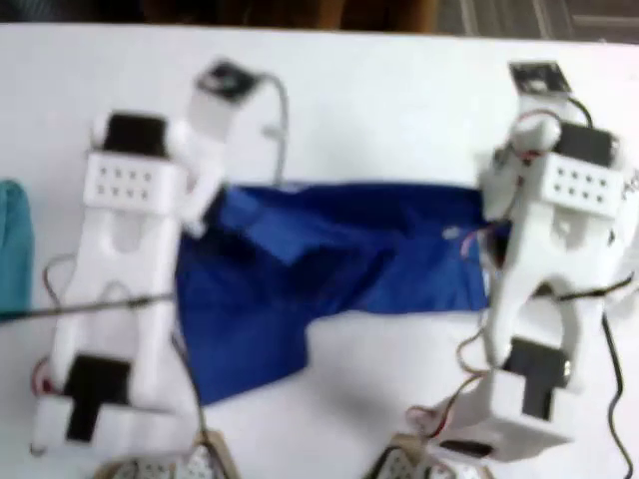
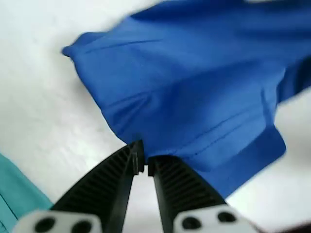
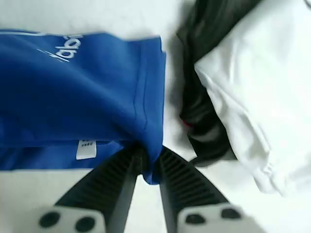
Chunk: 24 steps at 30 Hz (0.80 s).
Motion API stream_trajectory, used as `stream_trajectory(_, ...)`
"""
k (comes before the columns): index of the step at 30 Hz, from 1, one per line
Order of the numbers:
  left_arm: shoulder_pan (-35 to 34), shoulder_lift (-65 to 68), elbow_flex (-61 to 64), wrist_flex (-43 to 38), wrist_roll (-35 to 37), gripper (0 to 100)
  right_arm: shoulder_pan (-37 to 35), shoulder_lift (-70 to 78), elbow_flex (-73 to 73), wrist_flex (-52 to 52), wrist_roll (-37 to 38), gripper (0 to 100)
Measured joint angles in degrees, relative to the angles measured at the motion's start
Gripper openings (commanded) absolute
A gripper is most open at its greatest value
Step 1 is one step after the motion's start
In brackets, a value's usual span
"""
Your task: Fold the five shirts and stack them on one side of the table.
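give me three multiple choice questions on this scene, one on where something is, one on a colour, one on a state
1. Where does the teal cloth lie?
A) under a gripper
B) at the table edge, apart from the shirt
C) folded on top of the shirt

2. What colour is the shirt spread across the middle of the table?
A) red
B) blue
C) yellow

3. What state is the right gripper in?
A) open over bare table
B) shut on the teal cloth
C) shut on the shirt's hem

Answers:
1 B, the high view shows it at the table's edge, well clear of the shirt.
2 B, all three views show blue fabric.
3 C, the right wrist view shows the hem corner pinched in it.
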<state>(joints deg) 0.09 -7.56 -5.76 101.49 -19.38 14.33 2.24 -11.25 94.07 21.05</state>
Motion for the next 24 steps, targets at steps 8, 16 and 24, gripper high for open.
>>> stream_trajectory(8, 0.35, -15.74, 22.59, 0.09, -8.79, 3, 1.05, -0.09, 3.78, 3.87, 3.52, 1.8)
stream_trajectory(16, 0.79, -20.4, 36.31, 0.09, -15.65, 3, 1.05, -0.09, 10.81, 0.79, 3.52, 1.8)
stream_trajectory(24, 1.93, -20.4, 38.33, 0.09, -16.44, 3, 1.05, -0.09, 12.92, -3.6, 3.52, 1.8)
